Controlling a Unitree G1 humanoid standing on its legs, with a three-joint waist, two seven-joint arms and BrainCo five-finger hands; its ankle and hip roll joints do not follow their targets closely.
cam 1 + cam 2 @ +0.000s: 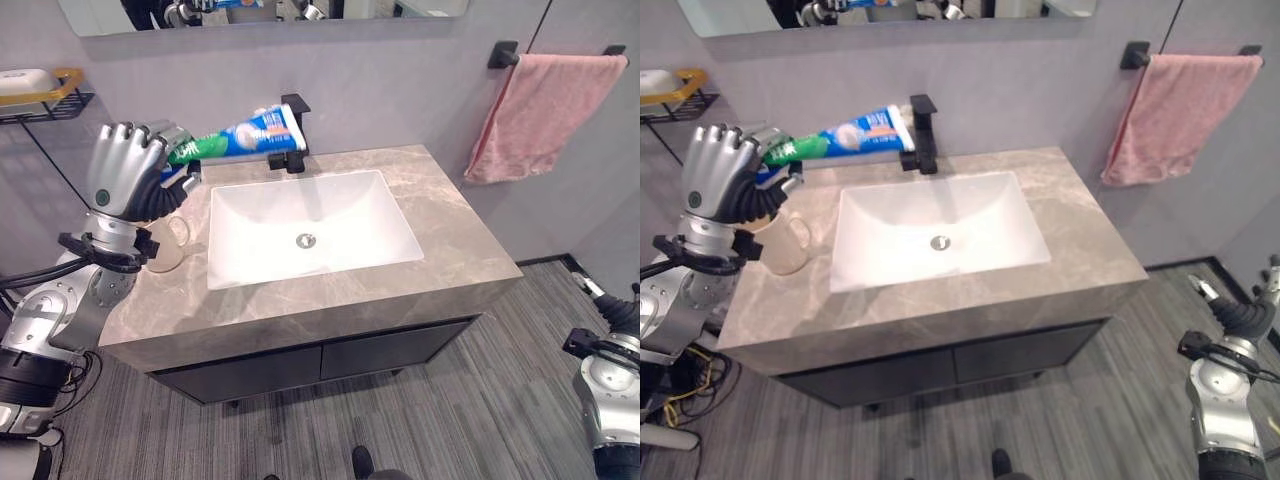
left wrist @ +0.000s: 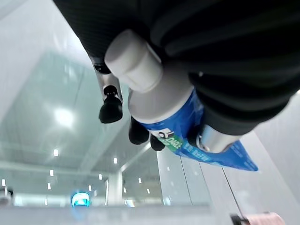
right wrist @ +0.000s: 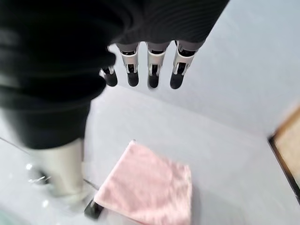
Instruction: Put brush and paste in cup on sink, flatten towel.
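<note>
My left hand (image 1: 125, 170) is clenched round the capped end of the blue, white and green toothpaste tube (image 1: 845, 134). The tube lies nearly level, its flat crimped tail reaching toward the black faucet (image 1: 921, 133), well above the grey marble countertop (image 1: 1090, 230).

The pale, cream-coloured cup with a handle (image 1: 786, 243) stands on the countertop left of the white rectangular basin (image 1: 936, 230), just below my fist. In the left wrist view the white cap (image 2: 133, 61) sticks out past my curled fingers (image 2: 110, 107).

Judgement on the step: the tube has to go to my right hand, and at this level attitude its tail is free to grip. Best to hold it level over the basin, bring the right hand up, close it on the tube, then let go with the left. The cup looks light, so a sideways knock could slide or topple it; keep clear of it.

I cannot make out a toothbrush anywhere.

My right hand (image 3: 149, 65) hangs low, right of the basin, fingers straight and holding nothing. The pink towel (image 1: 540, 115) hangs spread flat over the black wall rail (image 1: 560, 52), right of the basin.
</note>
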